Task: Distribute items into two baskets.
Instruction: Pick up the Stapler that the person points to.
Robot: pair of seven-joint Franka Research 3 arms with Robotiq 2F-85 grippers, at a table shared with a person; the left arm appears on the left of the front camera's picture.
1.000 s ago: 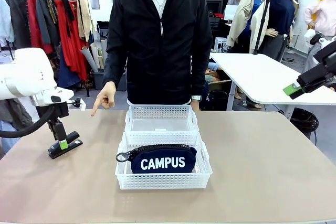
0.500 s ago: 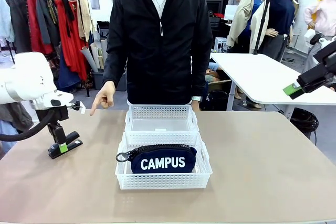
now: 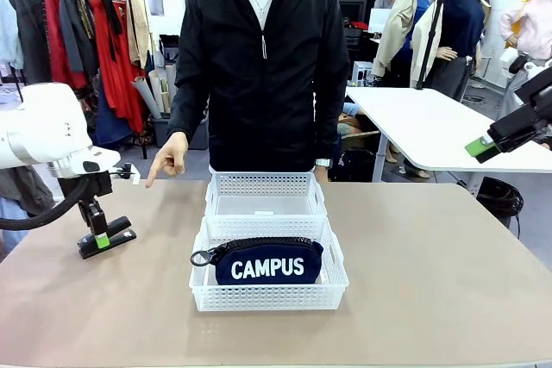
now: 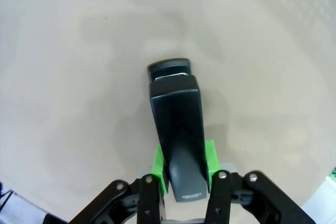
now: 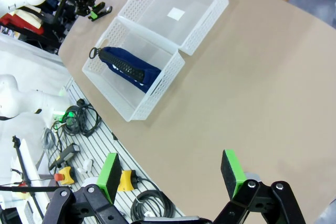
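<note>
Our left pincer [image 4: 181, 167] clamps the small black stapler [image 4: 176, 121] lying on the beige table [image 3: 431, 256], likely bound for the empty far white lattice plastic basket [image 3: 266, 184]. The near twin [image 3: 269, 301] holds the navy fabric CAMPUS pouch [image 3: 267, 266], and our right pincer [image 5: 170, 171] gapes wide, idle.

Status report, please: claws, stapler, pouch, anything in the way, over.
Left claw shut on stapler, down on table. Right claw open, off to the side. Pouch in near basket; far basket empty. Person's hand pointing beyond stapler.

My left arm [image 3: 41, 131] wears a glossy white shell, black cable [image 3: 43, 215] looping beneath. My left gripper [image 4: 184, 158] and right gripper [image 5: 170, 174]: black, green pads [image 5: 232, 171], silver screws [image 4: 222, 174].
</note>
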